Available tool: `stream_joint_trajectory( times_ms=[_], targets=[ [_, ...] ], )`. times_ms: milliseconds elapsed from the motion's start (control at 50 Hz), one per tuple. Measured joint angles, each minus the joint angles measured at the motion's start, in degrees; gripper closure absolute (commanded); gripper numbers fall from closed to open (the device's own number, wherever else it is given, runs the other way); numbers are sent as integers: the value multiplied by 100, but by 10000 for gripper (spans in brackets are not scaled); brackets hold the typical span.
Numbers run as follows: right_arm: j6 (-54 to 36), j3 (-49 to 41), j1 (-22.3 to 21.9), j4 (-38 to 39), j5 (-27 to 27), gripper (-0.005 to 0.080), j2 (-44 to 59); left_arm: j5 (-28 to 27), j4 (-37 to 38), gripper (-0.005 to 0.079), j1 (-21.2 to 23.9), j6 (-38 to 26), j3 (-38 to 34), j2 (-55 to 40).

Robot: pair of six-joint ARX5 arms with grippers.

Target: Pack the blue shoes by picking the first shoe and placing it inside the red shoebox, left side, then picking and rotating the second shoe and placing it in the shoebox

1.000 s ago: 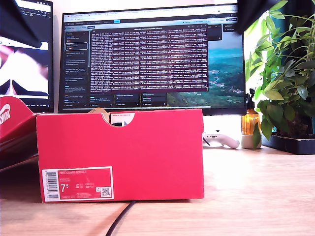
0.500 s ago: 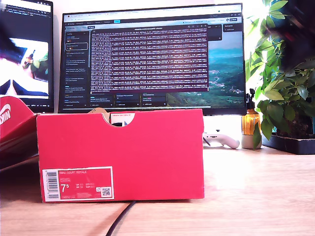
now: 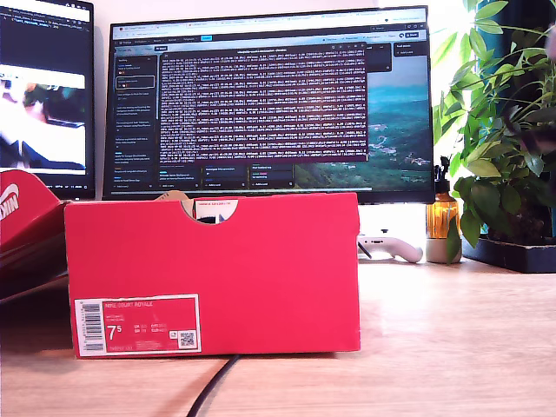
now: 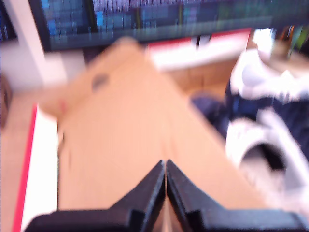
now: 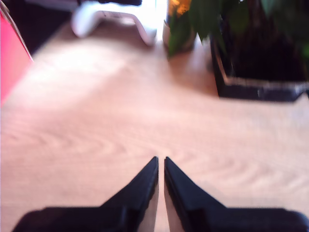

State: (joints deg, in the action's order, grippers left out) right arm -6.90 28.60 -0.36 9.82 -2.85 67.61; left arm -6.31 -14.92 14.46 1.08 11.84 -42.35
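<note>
Exterior view showed only closed front of red shoebox [image 3: 213, 274] on wooden desk [image 3: 452, 339], barcode label [image 3: 137, 324] low on front toward that view's left; no gripper visible there. First wrist view, blurred, looked into box: my first gripper [image 4: 165, 166] pressed together, empty, over brown cardboard flap [image 4: 125, 145]; blue shoes [image 4: 270, 121] lay inside beside flap. My second gripper [image 5: 161, 163] pressed together, empty, over bare desk near plant tray [image 5: 260, 87] and white controller [image 5: 113, 19]. Dark blurred shapes seen earlier at top corners of exterior view were gone. Monitor [image 3: 269, 100] stood behind box
</note>
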Motion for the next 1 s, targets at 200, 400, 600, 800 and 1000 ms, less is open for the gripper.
stream_joint_trajectory(
  times_ms=[200, 400, 600, 800, 1000],
  targets=[
    [175, -525, -2, 592, 0, 759, 0, 343, -85, 759, -13, -4, -157, 376],
    [184, -778, -2, 981, 0, 760, 0, 426, -179, 759, -37, -2, -804, 1130],
    [219, -1268, -4, 1585, 9, 760, 0, 522, 28, 759, -37, 31, -1154, 1862],
    [214, -1733, -146, 1871, -109, 760, -168, 592, 367, 759, -37, 74, -1154, 2354],
    [214, -2210, -149, 1926, -109, 760, -850, 654, 662, 759, -37, 140, -1154, 2643]
  ],
)
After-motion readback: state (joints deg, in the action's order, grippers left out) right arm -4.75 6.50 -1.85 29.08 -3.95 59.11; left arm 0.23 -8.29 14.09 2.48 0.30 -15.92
